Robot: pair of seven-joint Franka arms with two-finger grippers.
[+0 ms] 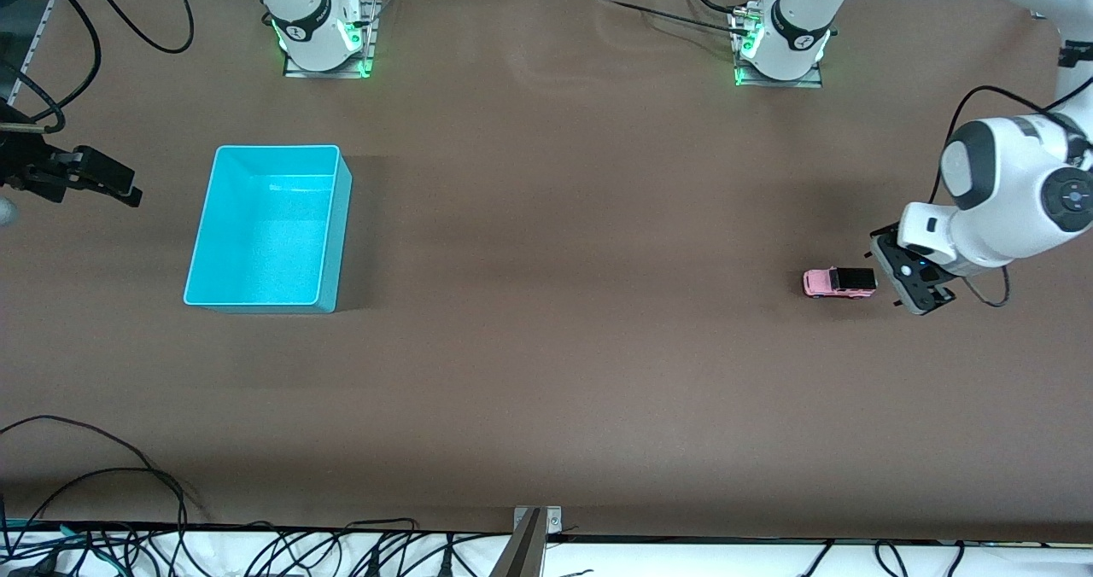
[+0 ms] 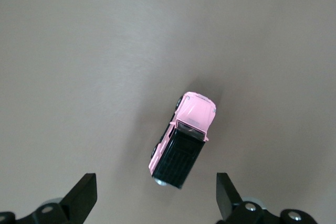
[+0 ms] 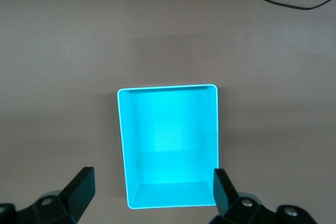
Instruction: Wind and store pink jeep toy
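While the tiny pale pink jeep toy with a black roof (image 1: 839, 282) sits on the brown table (image 1: 546, 372) toward the left arm's end, well apart from the cyan plastic bin (image 1: 266, 229), the left gripper (image 1: 915, 280) hangs just beside its black end, in line with its long axis. From the left wrist, fingers (image 2: 84, 192) spread wide, empty, with the jeep between them, slightly skewed. From the right wrist, the waiting right gripper (image 3: 152, 192) hovers open near the bin.

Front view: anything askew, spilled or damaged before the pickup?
Nothing stands out. The pink jeep toy sits upright on its wheels on the table, the open left gripper beside it. The cyan bin stands upright and empty; the open right gripper waits.
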